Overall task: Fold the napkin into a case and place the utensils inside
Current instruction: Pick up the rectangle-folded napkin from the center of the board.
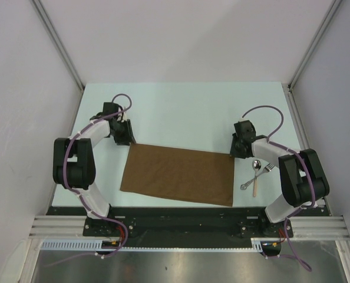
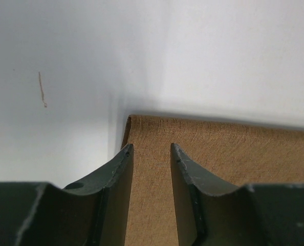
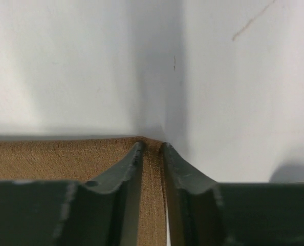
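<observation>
The left tool (image 2: 151, 147), apart, and the right tool (image 3: 152, 145), nearly together, clamping unclear, straddle far corners of the napkin (image 1: 178, 174) for folding.

Bits that are hard to see

From above, the far corners of the dark-brown cloth napkin (image 1: 178, 174) hide under the left hand (image 2: 152, 149) and the right hand (image 3: 152, 146), and the finger tips cannot be seen there. Each wrist picture cuts off most of the napkin and the lower part of the fingers. Whether the right hand pinches the cloth is unclear. The silver metal spoon and fork (image 1: 258, 175) are small, but the spoon is the one that has the tan handle.
</observation>
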You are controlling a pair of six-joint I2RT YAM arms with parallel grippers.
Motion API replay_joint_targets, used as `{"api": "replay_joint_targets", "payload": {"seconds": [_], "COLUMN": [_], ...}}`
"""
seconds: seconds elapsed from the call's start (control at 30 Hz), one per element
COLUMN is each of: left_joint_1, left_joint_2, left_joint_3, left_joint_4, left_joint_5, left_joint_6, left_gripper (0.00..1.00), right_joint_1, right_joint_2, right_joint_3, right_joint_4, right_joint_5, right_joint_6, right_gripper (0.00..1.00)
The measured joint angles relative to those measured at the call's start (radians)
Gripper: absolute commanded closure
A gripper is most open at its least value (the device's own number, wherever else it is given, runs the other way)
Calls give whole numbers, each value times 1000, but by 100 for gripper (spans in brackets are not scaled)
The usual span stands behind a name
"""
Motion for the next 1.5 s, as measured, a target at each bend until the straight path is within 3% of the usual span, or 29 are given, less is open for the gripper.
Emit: {"api": "replay_joint_targets", "payload": {"seconds": [0.17,0.23,0.4,0.67,0.9,0.93,1.03,1.17,1.4,1.43,1.5], "left_joint_1": [21,31,60,63,63,63,63,64,65,65,66], "left_joint_2": [-20,-33,-44,-29,0,4,36,88,161,175,199], "left_joint_3": [-36,-53,-79,-79,-80,-80,-66,-23,80,103,146], "left_joint_4": [42,51,60,60,54,54,53,63,40,33,27], "left_joint_5": [0,2,5,35,34,34,46,72,72,64,35], "left_joint_6": [-14,-16,-16,-6,-6,-7,-12,-31,-51,-51,-51], "left_gripper": [60,60,52,60,57,59,84,100,99,91,73], "right_joint_1": [5,6,10,17,10,6,-3,-9,-22,-25,-30], "right_joint_2": [42,46,60,164,164,164,166,174,229,245,277], "right_joint_3": [37,40,55,180,180,180,180,185,249,269,312], "right_joint_4": [10,13,10,-4,-4,-4,-1,8,19,20,16], "right_joint_5": [29,32,39,55,40,35,16,7,0,-2,-5], "right_joint_6": [0,-2,-4,-28,-33,-33,-33,-33,-31,-31,-31], "right_gripper": [97,100,100,100,100,100,100,100,100,100,90]}}
